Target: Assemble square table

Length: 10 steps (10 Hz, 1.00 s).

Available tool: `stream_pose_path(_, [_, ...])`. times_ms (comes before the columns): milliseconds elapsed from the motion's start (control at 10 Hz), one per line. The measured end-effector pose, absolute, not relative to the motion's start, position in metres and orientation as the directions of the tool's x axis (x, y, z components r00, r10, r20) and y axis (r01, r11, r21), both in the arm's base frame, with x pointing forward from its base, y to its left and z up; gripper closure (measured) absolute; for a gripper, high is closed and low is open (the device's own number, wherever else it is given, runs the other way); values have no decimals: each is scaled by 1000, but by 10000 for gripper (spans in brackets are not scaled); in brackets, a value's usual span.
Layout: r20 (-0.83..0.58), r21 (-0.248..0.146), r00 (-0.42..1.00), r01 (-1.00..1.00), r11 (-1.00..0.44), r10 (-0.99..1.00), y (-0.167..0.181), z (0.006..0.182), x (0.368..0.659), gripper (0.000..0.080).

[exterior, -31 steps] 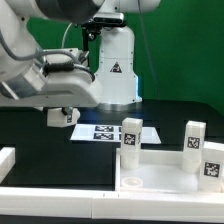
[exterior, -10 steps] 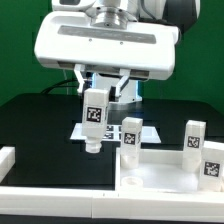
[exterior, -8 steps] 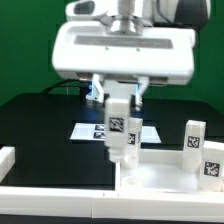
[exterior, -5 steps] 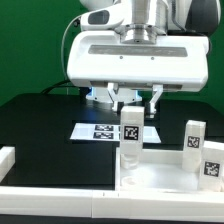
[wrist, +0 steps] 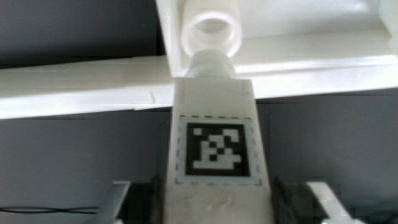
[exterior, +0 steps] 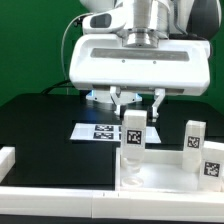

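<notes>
One leg [exterior: 132, 140] is clamped in your gripper [exterior: 133, 103], jaws closed on its upper end, tag facing the exterior camera, standing upright. Compared with half a second back it's dropped a bit, so its lower end now sits down inside the tabletop [exterior: 170, 170], at the corner toward the exterior view's left, roughly over the round hole in that corner. The wrist view lines up with that: the leg [wrist: 215, 130] runs straight toward a round socket [wrist: 210, 30] at the tabletop's corner [wrist: 80, 88], with a finger [wrist: 322, 197] on either side of the tagged face. Can't tell if it's actually seated.

A second ago you had it hanging well off the tabletop to the exterior view's left, so it's come over and down. Two other legs [exterior: 194, 138] [exterior: 212, 158] stand at the tabletop's right side in the exterior view, same spots as before. The marker board [exterior: 100, 132] lies behind the tabletop.
</notes>
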<state>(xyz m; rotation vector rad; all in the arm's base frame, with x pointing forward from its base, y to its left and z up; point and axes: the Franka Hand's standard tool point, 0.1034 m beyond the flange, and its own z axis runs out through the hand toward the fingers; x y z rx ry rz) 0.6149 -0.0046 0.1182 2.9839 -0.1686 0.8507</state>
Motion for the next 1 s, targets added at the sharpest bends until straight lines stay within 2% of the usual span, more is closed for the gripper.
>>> stream_pose_path(300, [513,9,853,-115,-993,-94,-6,105,612,514])
stream_pose_path(700, [512,10,854,-110,-994,-89,-2,102,613,514])
stream_pose_path(1000, [497,16,863,-110,-994,-88,-4,90,608,514])
